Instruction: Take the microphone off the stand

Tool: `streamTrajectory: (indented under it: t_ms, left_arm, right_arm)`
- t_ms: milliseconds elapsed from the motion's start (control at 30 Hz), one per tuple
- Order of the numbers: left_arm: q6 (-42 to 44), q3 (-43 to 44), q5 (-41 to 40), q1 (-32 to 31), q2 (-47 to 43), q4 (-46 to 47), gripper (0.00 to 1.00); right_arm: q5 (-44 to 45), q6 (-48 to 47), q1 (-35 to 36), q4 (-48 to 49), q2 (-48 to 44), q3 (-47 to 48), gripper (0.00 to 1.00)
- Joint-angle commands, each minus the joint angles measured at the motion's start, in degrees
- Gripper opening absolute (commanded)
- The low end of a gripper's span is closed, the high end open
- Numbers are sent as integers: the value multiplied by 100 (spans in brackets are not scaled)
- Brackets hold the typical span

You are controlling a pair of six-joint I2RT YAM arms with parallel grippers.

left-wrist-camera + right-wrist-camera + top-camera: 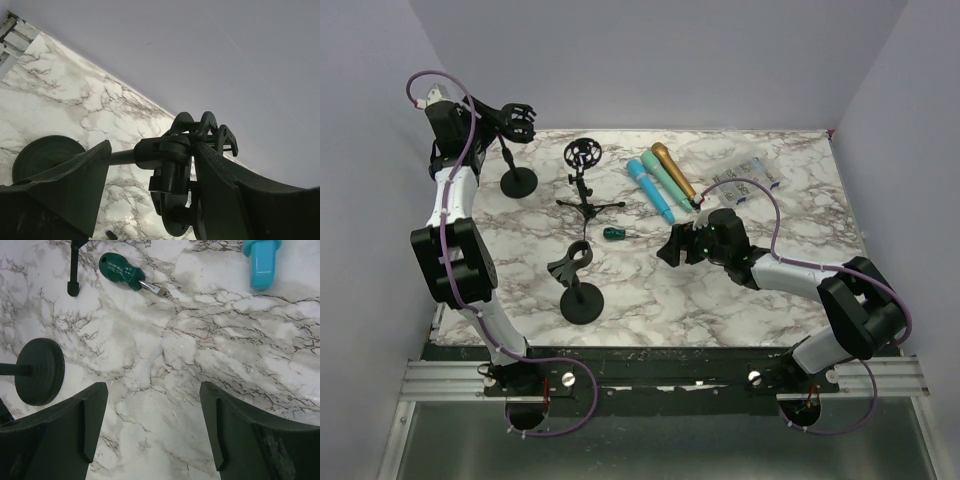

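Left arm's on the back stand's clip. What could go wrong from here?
1. The left fingers straddle the clip, which looks empty; closing and pulling may tip the stand on its round base.
2. The right fingers hang open low by the screwdriver and another stand's base; a sweep could knock either.

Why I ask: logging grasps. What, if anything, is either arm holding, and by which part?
Nothing is held, it seems. The left fingers straddle the stand's clip without closing on it; the right fingers are open over the table.
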Motion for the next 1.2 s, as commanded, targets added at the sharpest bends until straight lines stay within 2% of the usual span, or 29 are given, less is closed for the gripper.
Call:
streamTrajectory:
  t_ms: [0,267,433,533,667,833,967,1167]
  left_arm:
    - [627,-140,-78,137,481,-1529,69]
    - [942,1063,311,171,214,-1929,82]
    - [557,1538,954,300,237,-1823,85]
    - [64,1482,1381,368,294,-1508,86]
    - [-750,967,1887,375,256,-706,85]
    - [-1498,435,2090,382,247,-35,79]
    - [-1704,264,1955,422,230,148,73]
    - [-1836,253,1896,507,141,271,77]
  right_arm:
    - [72,-67,30,166,14,-11,82]
    - [78,-78,34,166,36,-1,82]
    - [19,-55,35,183,66,6,82]
    - [27,-67,35,174,55,6,82]
    - [48,-74,35,167,55,-2,82]
    - [52,-81,35,166,41,-19,82]
    - [58,-84,35,174,28,-18,82]
    - [41,-82,35,192,43,-20,82]
